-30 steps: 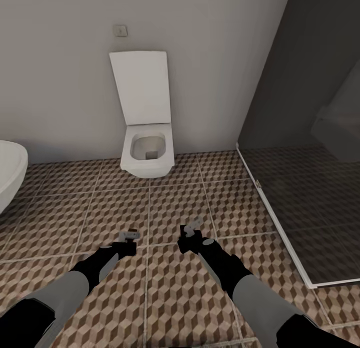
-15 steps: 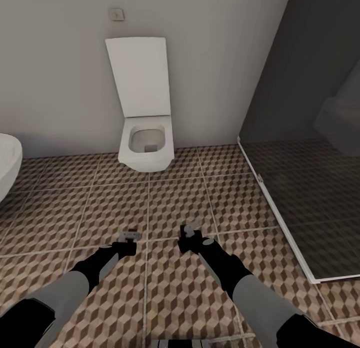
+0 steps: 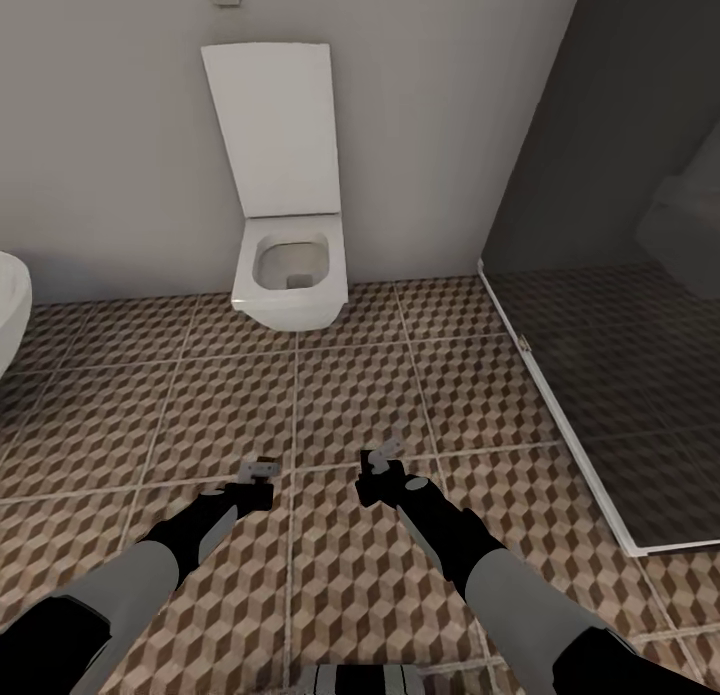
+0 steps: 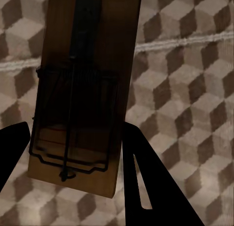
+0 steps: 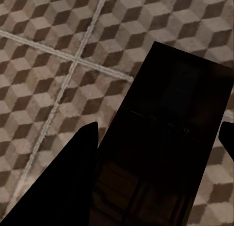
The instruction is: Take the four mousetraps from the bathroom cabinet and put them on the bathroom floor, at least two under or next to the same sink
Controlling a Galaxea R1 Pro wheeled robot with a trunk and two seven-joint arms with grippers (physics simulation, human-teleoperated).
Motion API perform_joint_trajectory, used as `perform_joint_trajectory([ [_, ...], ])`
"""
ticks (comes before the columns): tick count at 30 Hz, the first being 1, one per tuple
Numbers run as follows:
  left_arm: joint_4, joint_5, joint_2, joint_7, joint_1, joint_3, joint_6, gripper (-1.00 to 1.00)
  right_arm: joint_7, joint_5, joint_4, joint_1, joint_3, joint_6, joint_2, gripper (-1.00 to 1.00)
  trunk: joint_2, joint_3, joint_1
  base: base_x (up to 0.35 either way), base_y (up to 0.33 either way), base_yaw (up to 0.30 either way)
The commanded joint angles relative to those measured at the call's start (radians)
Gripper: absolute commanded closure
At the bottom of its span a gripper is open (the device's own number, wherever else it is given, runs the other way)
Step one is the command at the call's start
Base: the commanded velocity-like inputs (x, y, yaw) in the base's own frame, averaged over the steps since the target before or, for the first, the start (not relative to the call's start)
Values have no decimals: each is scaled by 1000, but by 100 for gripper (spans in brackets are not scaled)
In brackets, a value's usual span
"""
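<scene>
Clearly, I carried one mousetrap [image 4: 80, 89] pinched between the fingers of my left gripper [image 3: 258, 472] and a second mousetrap [image 5: 165, 153], very dark in the right wrist view, clamped in my right gripper [image 3: 380, 462]. I held both low over the bathroom floor [image 3: 350, 395], I think so that they could be laid down gently. Ahead stood a toilet [image 3: 290, 275] and, to my right, a glass shower screen [image 3: 620, 375]. I judged the sink must be found first.
</scene>
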Motion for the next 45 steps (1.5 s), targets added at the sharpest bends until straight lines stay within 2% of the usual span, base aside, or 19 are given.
perform_joint_trajectory([
  [1,-2,5,1,-1,0,-3,5,100,-1,-8,-1,-1,3,5,-1,100,-8,-5,4,0,0,0],
  [45,-2,5,1,-1,0,-3,5,100,-1,-7,2,-1,4,5,1,100,-316,-214,172,0,0,0],
])
